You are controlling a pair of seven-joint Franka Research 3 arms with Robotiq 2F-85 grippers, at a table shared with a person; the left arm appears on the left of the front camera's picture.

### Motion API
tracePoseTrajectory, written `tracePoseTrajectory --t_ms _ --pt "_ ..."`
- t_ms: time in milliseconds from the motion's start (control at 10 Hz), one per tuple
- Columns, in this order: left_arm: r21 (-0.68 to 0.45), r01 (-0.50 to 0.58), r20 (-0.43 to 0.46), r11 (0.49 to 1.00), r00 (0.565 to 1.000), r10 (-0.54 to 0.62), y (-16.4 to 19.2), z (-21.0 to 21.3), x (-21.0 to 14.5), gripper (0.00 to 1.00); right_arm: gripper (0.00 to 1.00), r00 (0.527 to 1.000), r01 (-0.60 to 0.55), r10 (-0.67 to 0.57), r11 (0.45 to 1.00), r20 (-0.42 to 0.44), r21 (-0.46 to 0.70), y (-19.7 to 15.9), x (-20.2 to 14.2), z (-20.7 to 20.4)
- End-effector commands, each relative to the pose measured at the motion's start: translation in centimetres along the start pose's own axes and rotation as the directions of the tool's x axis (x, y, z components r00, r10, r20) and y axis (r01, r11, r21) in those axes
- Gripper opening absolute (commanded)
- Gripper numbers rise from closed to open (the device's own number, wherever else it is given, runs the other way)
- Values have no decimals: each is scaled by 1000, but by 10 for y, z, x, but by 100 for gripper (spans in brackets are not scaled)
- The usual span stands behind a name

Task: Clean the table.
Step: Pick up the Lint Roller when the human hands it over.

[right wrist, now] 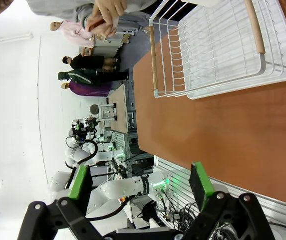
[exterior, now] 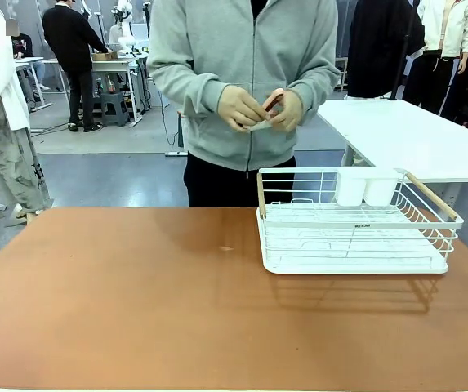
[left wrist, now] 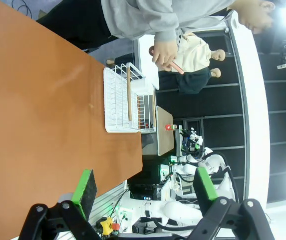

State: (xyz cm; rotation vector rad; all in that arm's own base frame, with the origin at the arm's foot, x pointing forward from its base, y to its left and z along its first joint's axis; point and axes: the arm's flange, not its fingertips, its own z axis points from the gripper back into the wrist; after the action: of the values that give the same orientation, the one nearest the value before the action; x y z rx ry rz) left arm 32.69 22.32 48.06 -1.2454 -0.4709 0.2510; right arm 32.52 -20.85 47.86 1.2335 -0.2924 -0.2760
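The reddish-brown table (exterior: pixel 135 302) spreads across the front view, its top bare apart from a white wire dish rack on the right and a small pale speck (exterior: pixel 226 248) near the middle. A person in a grey hoodie stands at the far edge, both hands (exterior: pixel 260 110) working on a small pale and reddish item held at chest height. In the left wrist view my left gripper (left wrist: pixel 145 187) hangs open beyond the table's edge (left wrist: pixel 128 165), nothing between its green pads. My right gripper (right wrist: pixel 140 182) also stands open and empty, off the table's side (right wrist: pixel 192 165).
A white wire dish rack (exterior: pixel 356 224) with wooden handles and a white cup holder (exterior: pixel 368 186) sits at the table's far right. A smaller white table (exterior: pixel 413 135) stands behind it. Other people stand in the background.
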Motion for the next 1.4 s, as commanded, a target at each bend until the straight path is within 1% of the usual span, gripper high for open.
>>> tracePoseTrajectory --t_ms 0,1300 --pt "-3 4 4 1000 1000 -4 -1 2 -1 100 100 1000 1 -1 1000 2 6 5 -3 1" --pt "-3 4 4 1000 1000 -4 -1 2 -1 100 100 1000 1 -1 1000 2 6 5 -3 1"
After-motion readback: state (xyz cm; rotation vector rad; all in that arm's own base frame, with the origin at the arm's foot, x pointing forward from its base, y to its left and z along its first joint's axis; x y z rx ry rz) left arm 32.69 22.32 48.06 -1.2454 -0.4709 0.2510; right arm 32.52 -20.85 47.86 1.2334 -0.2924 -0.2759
